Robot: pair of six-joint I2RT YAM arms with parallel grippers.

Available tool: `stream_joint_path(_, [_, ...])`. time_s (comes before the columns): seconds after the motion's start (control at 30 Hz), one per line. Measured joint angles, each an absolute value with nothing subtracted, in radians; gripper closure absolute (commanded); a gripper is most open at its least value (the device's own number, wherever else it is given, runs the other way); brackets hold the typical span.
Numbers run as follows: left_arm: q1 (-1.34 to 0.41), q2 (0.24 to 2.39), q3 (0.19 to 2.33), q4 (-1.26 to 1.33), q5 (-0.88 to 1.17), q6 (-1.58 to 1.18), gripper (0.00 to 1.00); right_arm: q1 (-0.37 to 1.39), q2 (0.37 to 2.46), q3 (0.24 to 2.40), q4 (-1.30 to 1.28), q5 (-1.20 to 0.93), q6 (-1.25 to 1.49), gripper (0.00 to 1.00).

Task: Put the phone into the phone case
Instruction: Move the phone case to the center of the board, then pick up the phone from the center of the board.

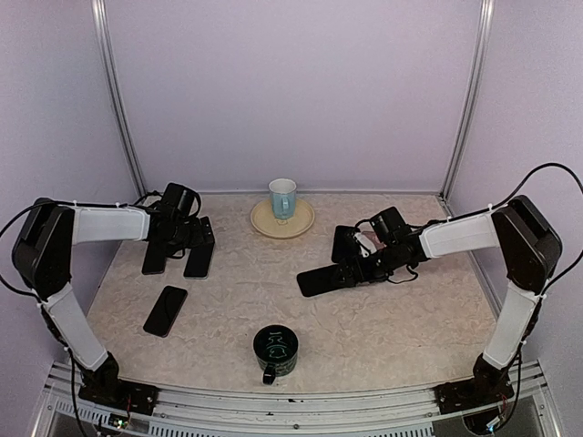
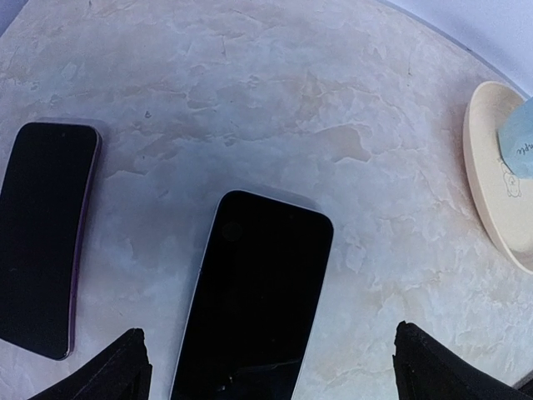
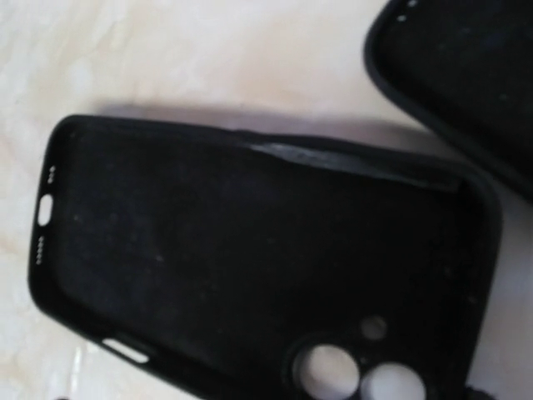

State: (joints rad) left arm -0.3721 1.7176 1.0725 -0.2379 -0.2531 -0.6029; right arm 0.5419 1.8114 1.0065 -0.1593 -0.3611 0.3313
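Three dark phones lie at the left of the table. A silver-edged phone (image 2: 262, 292) (image 1: 199, 259) lies screen up under my left gripper (image 2: 266, 367) (image 1: 178, 238), which hovers open, one fingertip on each side and clear of it. A purple-edged phone (image 2: 46, 237) (image 1: 155, 259) lies beside it, and a third phone (image 1: 165, 309) lies nearer. A black phone case (image 3: 258, 267) (image 1: 323, 280) lies hollow side up under my right gripper (image 1: 355, 270); its fingers are out of the right wrist view and hold nothing. A second black case (image 3: 466, 75) (image 1: 346, 242) lies just beyond.
A cream plate (image 1: 262, 224) (image 2: 491, 167) with a pale blue cup (image 1: 282, 196) stands at the back centre. A dark green mug (image 1: 275, 350) sits near the front edge. Walls close in the back and both sides.
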Motion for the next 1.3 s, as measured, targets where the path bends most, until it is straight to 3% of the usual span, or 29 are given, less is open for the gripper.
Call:
stream_joint_path(0.7, [-0.351, 1.800, 1.103, -0.278, -0.220, -0.484, 0.01, 0.628, 1.799, 0.985, -0.159, -0.460, 0.288, 0.00])
stream_joint_path(1.3, [-0.327, 1.932, 1.172, -0.315, -0.127, -0.311, 0.01, 0.628, 1.618, 1.016, -0.232, -0.403, 0.236, 0.00])
